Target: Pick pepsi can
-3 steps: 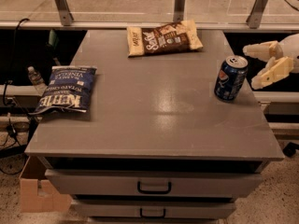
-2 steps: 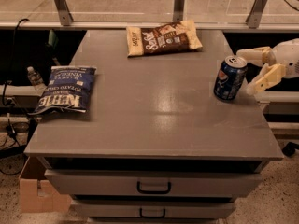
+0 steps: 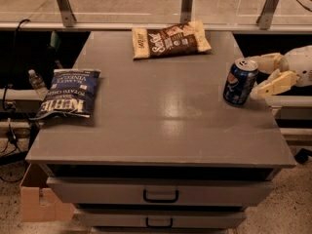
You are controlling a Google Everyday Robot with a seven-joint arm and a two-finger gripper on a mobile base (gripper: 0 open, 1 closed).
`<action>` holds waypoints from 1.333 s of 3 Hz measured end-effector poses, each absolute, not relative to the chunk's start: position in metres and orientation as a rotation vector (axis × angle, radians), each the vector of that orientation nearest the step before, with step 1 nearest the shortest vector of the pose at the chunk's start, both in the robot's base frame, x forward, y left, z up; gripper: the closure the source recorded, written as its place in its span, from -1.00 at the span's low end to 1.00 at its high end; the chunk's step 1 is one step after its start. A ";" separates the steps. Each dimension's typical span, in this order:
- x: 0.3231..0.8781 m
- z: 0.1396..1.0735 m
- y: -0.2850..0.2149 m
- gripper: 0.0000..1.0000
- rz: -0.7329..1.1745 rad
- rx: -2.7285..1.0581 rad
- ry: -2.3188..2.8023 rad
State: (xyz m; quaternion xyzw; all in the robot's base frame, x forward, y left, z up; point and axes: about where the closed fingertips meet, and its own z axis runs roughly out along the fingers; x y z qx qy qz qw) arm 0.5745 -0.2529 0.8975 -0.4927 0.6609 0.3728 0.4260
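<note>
Gripper (image 3: 253, 78) nearer pepsi can (image 3: 238, 84), right side

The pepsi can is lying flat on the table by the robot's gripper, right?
No. The camera view shows the pepsi can standing up, silver top upward, on the table by the open gripper at the table's right edge.

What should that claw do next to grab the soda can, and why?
Probably ease a little further left before closing. The open claw sits at the pepsi can's right edge, one finger behind it and one in front, so they don't yet straddle its middle.
</note>
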 end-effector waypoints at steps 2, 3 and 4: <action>0.564 0.890 -0.234 0.26 1.039 -1.169 1.625; 0.560 0.887 -0.221 0.73 1.080 -1.146 1.607; 0.558 0.911 -0.208 1.00 1.100 -1.138 1.555</action>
